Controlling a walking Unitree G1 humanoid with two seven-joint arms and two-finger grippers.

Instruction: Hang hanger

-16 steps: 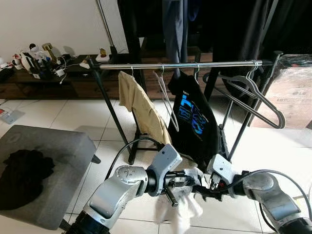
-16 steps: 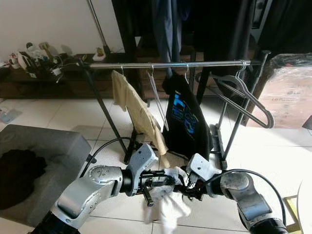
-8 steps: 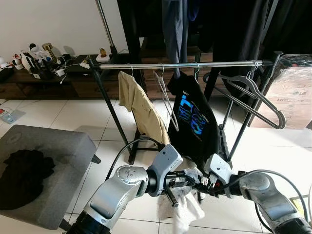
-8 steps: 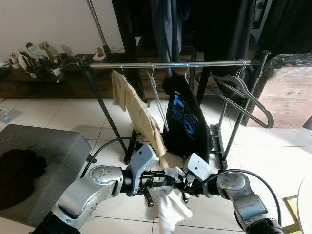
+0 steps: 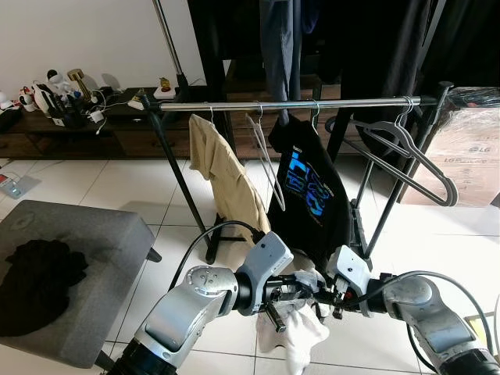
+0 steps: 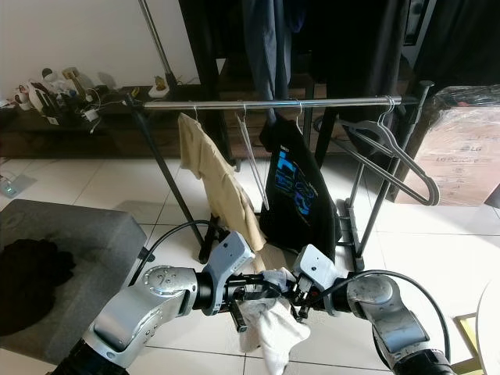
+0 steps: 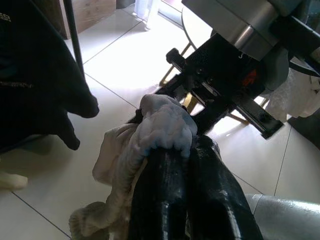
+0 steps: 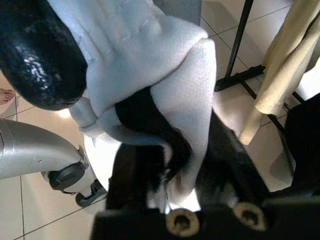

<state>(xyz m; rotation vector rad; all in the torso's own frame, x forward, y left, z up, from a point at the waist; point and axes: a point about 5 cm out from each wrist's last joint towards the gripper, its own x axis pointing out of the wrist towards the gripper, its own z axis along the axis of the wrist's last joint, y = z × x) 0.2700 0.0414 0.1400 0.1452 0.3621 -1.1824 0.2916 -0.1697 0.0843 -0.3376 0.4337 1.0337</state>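
We've got a white garment [image 5: 301,332] bunched low in front of us, over the floor tiles [image 5: 117,183], held between both grippers well below the rail [image 5: 297,104]. No hanger can be made out inside the cloth from here; if there is one, the folds hide it.

The left gripper [image 7: 172,165] has its two black fingers pressed together on a fold of the white cloth, clear in the left wrist view. The right gripper [image 8: 187,165] comes in from the other side; the cloth is drawn down between its fingers and they look clamped on it too.

So where do we stand? By our reckoning, early to middle. The garment is in hand, but it isn't up on the rail yet. It has to be raised and a hook set over the bar.

Up on the rail hang a tan shirt [image 5: 226,183], a bare thin hanger [image 5: 266,160], a black T-shirt [image 5: 308,195] with a blue print, and a grey hanger [image 5: 410,156] tilted at the right end. The gap between the black T-shirt and the grey hanger looks like the likeliest spot.

To our left sits a grey stool [image 5: 94,258] with a dark garment [image 5: 39,281] on it.
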